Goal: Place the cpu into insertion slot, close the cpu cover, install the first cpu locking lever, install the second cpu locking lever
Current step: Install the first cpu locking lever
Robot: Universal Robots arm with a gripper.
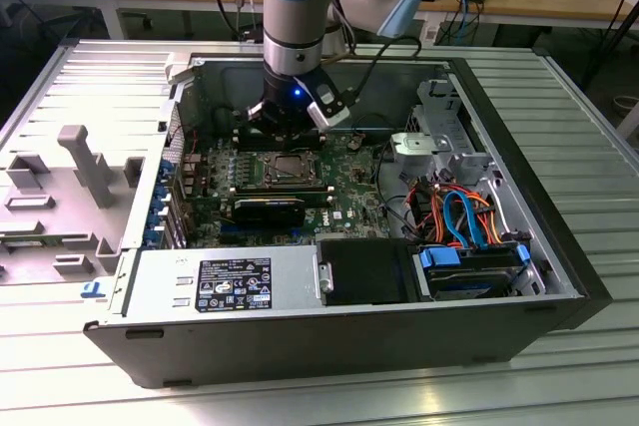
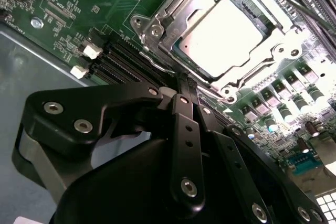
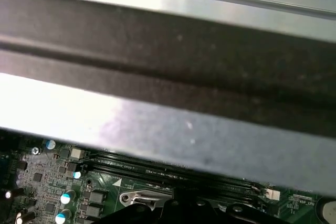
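Closed tight with nothing between its black fingers, the gripper (image 2: pixel 188 85) has its tips at the edge of the insertion slot (image 2: pixel 152 30), against a thin wire lever (image 2: pixel 157 64) along that side. The cpu (image 2: pixel 223 38) lies flat in the slot, its silver top showing through the window of the cpu cover (image 2: pixel 273 51), which sits lowered over it. In the exterior view the gripper (image 1: pixel 290 137) hangs just over the socket on the green motherboard (image 1: pixel 349 182) inside the open computer case (image 1: pixel 559 246). Long black memory slots (image 2: pixel 118 61) run just beside the socket.
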